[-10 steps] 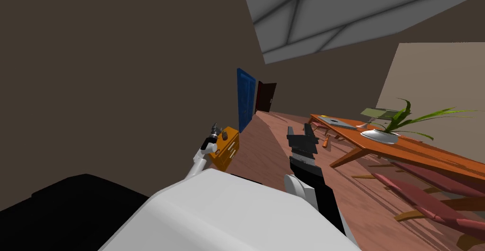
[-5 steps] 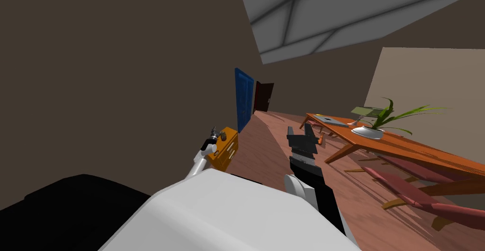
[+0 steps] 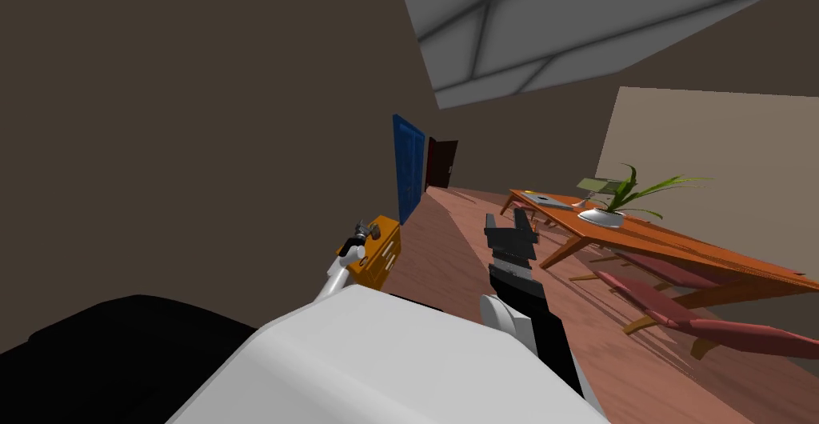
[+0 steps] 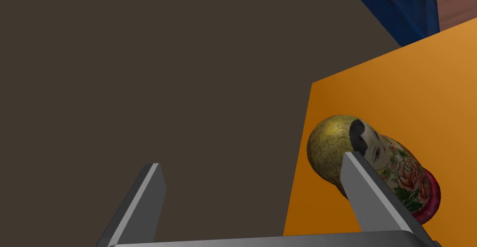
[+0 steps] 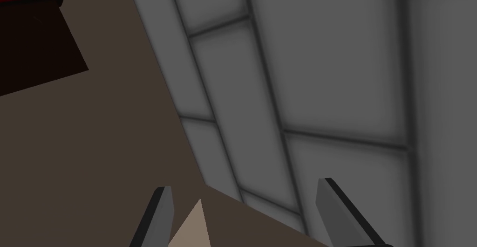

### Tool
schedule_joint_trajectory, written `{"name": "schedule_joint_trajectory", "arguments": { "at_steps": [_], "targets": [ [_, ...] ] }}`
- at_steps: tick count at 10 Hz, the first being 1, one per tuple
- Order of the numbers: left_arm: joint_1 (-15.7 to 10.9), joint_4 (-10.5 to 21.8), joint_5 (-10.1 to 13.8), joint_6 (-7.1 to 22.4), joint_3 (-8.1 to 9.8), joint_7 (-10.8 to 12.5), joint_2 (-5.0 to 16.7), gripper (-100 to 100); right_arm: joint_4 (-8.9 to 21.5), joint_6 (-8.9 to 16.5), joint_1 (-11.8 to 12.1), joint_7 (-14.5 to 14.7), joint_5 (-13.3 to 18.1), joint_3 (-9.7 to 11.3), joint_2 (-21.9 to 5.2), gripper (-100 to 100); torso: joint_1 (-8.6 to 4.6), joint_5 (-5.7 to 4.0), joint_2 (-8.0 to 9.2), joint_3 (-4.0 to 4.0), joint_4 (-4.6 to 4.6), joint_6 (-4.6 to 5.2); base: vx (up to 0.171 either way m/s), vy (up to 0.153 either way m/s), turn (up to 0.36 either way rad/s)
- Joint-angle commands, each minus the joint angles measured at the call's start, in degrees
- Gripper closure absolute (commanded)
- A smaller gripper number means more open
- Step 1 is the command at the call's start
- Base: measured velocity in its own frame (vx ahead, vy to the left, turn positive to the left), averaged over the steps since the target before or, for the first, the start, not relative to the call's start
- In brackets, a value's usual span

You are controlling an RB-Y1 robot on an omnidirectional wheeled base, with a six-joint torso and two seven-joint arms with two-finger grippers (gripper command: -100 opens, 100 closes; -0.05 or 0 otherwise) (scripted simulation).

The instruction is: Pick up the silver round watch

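Although the task names a silver round watch, where it is lying cannot be told: the items by the left hand (image 4: 250,160) in the head view are too small to name. This hand is hovering at the corner of an orange cabinet (image 4: 410,85) that is standing against a dark brown wall (image 4: 163,72). Its 2 fingers are standing wide apart and gripping nothing. 1 finger (image 4: 368,188) is crossing in front of a painted nesting doll (image 4: 396,165) resting on the cabinet's orange surface; whether finger and doll are touching cannot be told.

The right hand (image 5: 243,186) is being held up in front of the torso, well apart from the cabinet, with its 2 fingers likewise spread and empty. Beyond the cabinet a blue door (image 3: 408,167) is showing along the same wall. Across the wooden floor (image 3: 456,259), a long orange-brown tabletop (image 3: 680,243) is carrying a green plant (image 3: 632,191) in a white bowl (image 3: 600,218), with red chairs (image 3: 688,315) beside it.

Judged from this, the task is standing at its approach stage. No grasp is being made and nothing is being lifted. The left arm appears to be the working one. What is remaining is locating the watch near the doll, centring the spread fingers on it without knocking the doll, closing them, and raising it.
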Motion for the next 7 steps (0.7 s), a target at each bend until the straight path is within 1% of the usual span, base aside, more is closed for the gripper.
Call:
{"name": "schedule_joint_trajectory", "arguments": {
  "at_steps": [1,2,3,4,5,6,7],
  "targets": [
    [-0.86,2.86,1.59,0.38,0.78,1.01,-0.36,-100,0.00,0.00,0.00,0.00,0.00,0.00,0.00,0,0.00,0.00,0.00,0.00,0.00,0.00,-0.004,0.040,-0.108],
    [-0.86,4.53,1.59,0.38,0.78,1.01,-0.36,-100,0.00,0.00,0.00,0.00,0.00,0.00,0.00,0,0.03,0.01,0.01,0.00,0.00,0.02,-0.004,0.037,-0.058],
    [-1.42,6.21,2.98,0.79,1.53,1.90,-0.59,-100,0.00,0.00,0.00,0.00,0.00,0.00,0.00,0,0.01,0.01,0.01,0.00,0.00,0.00,-0.010,0.040,-0.111],
    [-1.42,7.77,2.98,0.79,1.53,1.90,-0.59,-100,0.00,0.00,0.00,0.00,0.00,0.00,0.00,0,0.03,0.00,0.03,0.02,0.01,0.02,-0.004,0.037,-0.061],
    [-1.92,10.08,4.31,1.14,2.24,2.74,-0.85,-100,0.00,0.00,0.00,0.00,0.00,0.00,0.00,0,0.03,0.01,0.01,0.01,0.00,0.00,0.000,0.045,-0.111],
    [-1.92,11.05,4.31,1.14,2.24,2.74,-0.85,-100,0.00,0.00,0.00,0.00,0.00,0.00,0.00,0,0.06,0.01,0.00,0.00,0.00,0.01,-0.004,0.041,-0.051],
    [-2.35,13.41,5.58,1.44,2.93,3.51,-1.15,-100,0.00,0.00,0.00,0.00,0.00,0.00,0.00,0,0.03,0.01,0.01,0.00,0.00,0.00,-0.010,0.054,-0.090]
  ]
}}
